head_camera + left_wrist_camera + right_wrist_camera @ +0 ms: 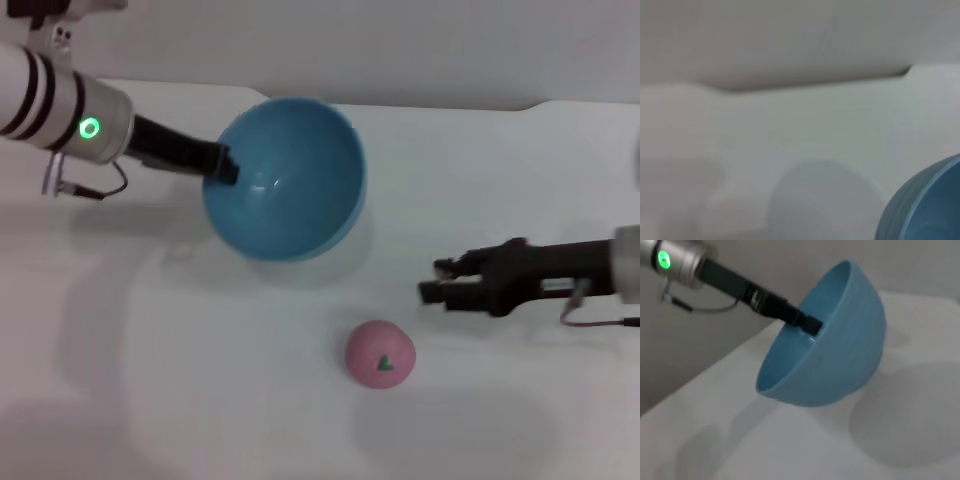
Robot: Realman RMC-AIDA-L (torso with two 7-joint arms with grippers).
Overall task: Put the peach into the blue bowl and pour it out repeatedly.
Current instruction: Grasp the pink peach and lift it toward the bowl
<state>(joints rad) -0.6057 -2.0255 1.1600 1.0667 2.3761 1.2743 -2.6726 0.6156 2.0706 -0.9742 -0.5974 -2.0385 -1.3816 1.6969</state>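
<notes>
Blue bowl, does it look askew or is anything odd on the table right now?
Yes: the blue bowl is held tilted off the table, the left gripper shut on its rim. The peach lies outside it on the table, near the right gripper.

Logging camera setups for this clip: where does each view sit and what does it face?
Head: above, facing down at the white table, glossy light-blue bowl, small pink peach; left gripper, right gripper show.
Left wrist: low, facing bowl; no robot body.
Right wrist: faces tilted, lifted bowl, left gripper.
All share the bowl.
</notes>
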